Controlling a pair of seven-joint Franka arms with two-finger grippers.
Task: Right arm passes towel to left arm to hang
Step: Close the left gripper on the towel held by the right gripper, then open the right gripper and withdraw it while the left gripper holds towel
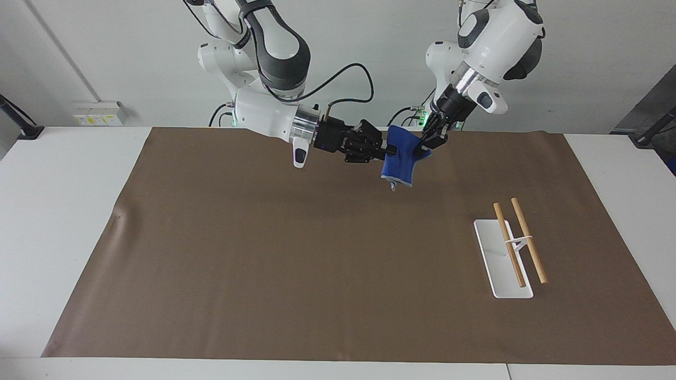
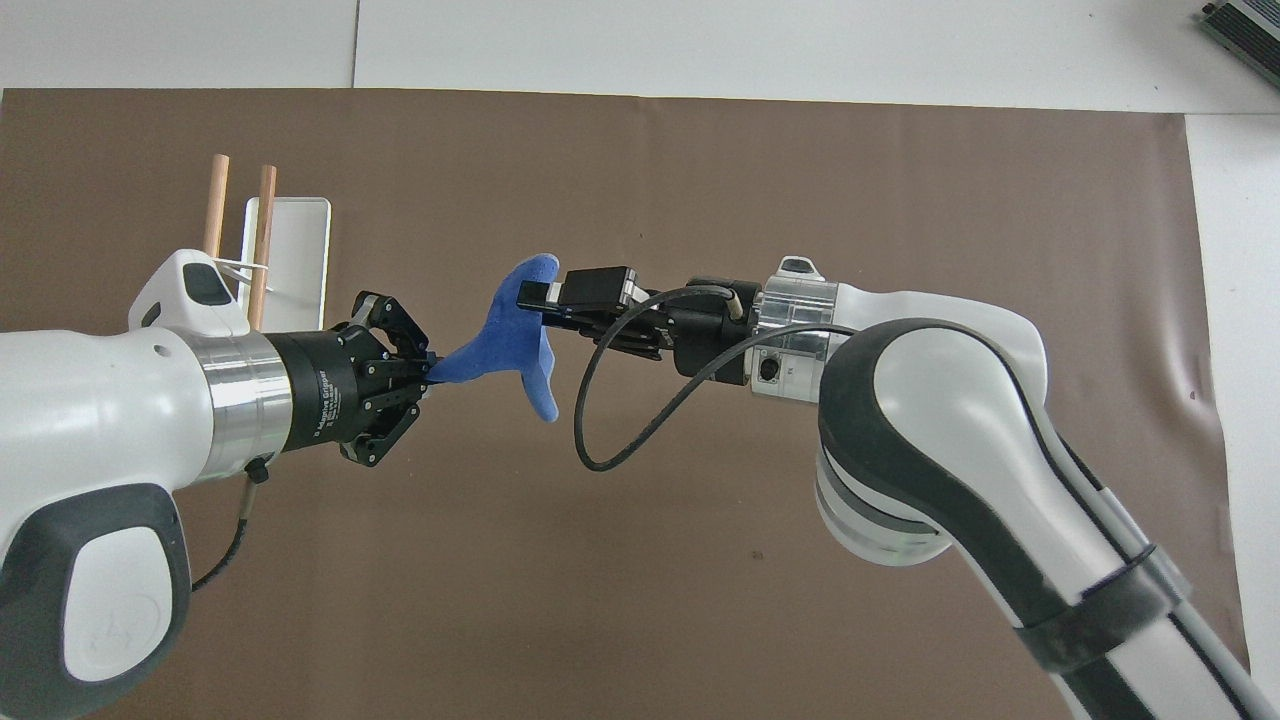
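Towel [image 1: 400, 162] in mid-air over the brown mat [image 1: 296, 253], stretched between the two pincers at the end of the desk [image 1: 63, 211] nearest the robots. We see a bright blue cloth, bunched and pulled to a point where the left pincer [image 2: 428, 367] is clenched on one corner; from the facing view the rest hangs down in a loose fold with a pale edge at its lowest tip. The right pincer [image 1: 392, 151] reaches the towel's other side, but we cannot tell whether its fingers grip the cloth or have let go, since the cloth covers their tips. From overhead both arms are cut off at the frame's lower edge. A rack [image 1: 515, 248] with two wooden rods on a white base stands toward the left arm's end, well apart from the towel.
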